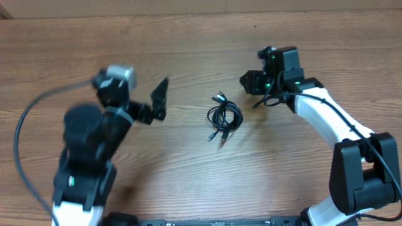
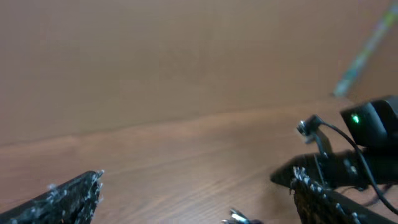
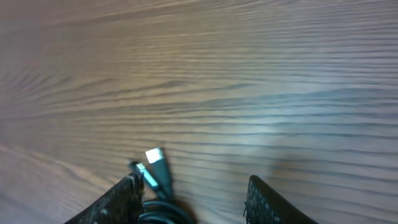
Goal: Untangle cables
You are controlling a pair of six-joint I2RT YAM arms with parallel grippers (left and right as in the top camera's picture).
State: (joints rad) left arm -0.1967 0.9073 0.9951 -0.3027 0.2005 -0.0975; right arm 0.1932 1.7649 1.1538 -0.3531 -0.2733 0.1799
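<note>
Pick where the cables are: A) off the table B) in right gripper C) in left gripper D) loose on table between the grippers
D: the cables lie coiled on the table, with the left gripper and right gripper open on either side.

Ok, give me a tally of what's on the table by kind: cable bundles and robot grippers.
Cable bundle: 1 (separate cords too tangled to count)
Grippers: 2 (left gripper, right gripper)
Total: 3

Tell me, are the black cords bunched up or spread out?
Bunched up: the cords lie in one coiled heap on the table, plugs sticking out.
</note>
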